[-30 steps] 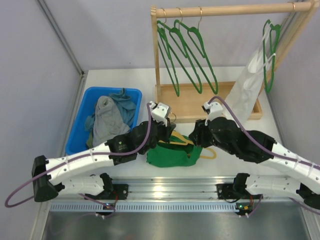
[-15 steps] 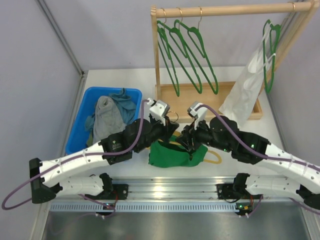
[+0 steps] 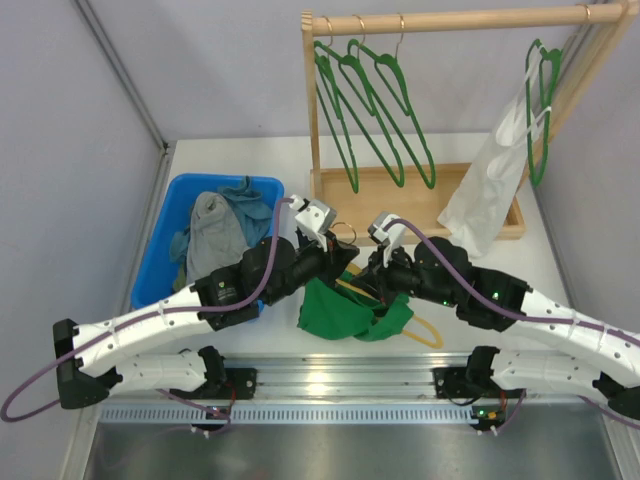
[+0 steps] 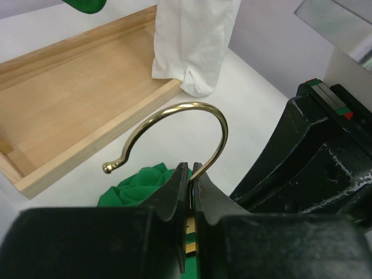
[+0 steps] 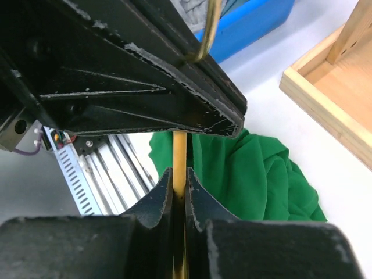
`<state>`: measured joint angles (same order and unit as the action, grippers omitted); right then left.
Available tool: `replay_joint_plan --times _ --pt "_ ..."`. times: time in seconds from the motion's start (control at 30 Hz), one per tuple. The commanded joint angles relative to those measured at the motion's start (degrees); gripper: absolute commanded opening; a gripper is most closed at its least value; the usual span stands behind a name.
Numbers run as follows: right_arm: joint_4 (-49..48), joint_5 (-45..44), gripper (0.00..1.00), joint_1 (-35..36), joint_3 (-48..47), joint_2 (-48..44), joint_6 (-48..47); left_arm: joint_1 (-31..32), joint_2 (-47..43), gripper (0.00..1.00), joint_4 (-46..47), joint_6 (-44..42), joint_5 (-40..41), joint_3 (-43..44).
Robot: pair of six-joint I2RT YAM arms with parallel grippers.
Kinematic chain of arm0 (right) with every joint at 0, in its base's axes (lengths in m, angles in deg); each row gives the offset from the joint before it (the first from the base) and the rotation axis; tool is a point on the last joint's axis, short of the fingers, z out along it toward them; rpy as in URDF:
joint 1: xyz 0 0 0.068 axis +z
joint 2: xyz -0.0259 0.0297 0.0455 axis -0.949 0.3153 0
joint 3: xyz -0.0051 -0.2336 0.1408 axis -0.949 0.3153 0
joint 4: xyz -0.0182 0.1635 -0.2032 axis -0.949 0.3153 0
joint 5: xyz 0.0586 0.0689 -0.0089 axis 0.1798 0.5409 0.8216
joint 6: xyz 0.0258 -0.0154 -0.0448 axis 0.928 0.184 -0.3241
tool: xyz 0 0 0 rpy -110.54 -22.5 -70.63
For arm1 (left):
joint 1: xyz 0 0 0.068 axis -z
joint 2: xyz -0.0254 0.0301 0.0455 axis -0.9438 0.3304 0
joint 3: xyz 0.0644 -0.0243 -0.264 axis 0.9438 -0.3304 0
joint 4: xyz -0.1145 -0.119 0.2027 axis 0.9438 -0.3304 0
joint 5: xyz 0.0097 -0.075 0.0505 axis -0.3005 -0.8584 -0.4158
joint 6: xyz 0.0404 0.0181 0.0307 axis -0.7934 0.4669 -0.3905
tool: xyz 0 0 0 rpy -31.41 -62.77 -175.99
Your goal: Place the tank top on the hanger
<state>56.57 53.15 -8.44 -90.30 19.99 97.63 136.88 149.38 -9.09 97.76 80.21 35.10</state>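
Observation:
The bright green tank top hangs crumpled on the hanger between the two arms; it also shows in the right wrist view and the left wrist view. The yellow hanger is lifted, its arm partly hidden by the fabric. My left gripper is shut on the base of the hanger's brass hook. My right gripper is shut on the hanger's yellow bar, right beside the left gripper.
A blue bin of grey and teal clothes stands at the left. A wooden rack with dark green hangers and a white garment stands behind, on a wooden tray.
My right gripper has moved left along the hanger toward the left gripper. The hanger and the tank top have shifted, and the fabric hangs lower on the hanger.

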Motion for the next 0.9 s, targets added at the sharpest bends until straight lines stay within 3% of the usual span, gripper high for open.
replay_joint_plan --times 0.0,0.1,0.13,0.27,0.7,0.87 --pt "-5.53 0.44 0.0 -0.6 0.27 -2.48 -0.38 0.19 -1.48 0.12 4.48 1.41 -0.35 3.2" --pt "-5.71 0.18 0.0 -0.6 0.71 -3.53 -0.29 0.19 -1.47 0.37 4.04 1.5 0.79 3.55" --pt "-5.97 -0.35 0.0 -0.6 0.88 -4.14 -0.38 0.19 -1.65 0.5 3.52 1.5 1.84 3.64" --pt "-5.71 -1.67 0.0 -0.6 1.41 -5.64 -0.38 0.19 -3.14 0.61 1.76 1.59 4.13 3.73" --pt "-1.05 -6.24 0.0 -0.6 -0.52 -8.63 0.32 0.19 -12.81 0.6 -8.96 6.15 11.78 -0.93" --pt "0.18 -6.15 0.0 -0.6 -1.84 -9.16 0.32 0.19 -13.95 0.58 -10.46 7.21 9.77 -3.65"
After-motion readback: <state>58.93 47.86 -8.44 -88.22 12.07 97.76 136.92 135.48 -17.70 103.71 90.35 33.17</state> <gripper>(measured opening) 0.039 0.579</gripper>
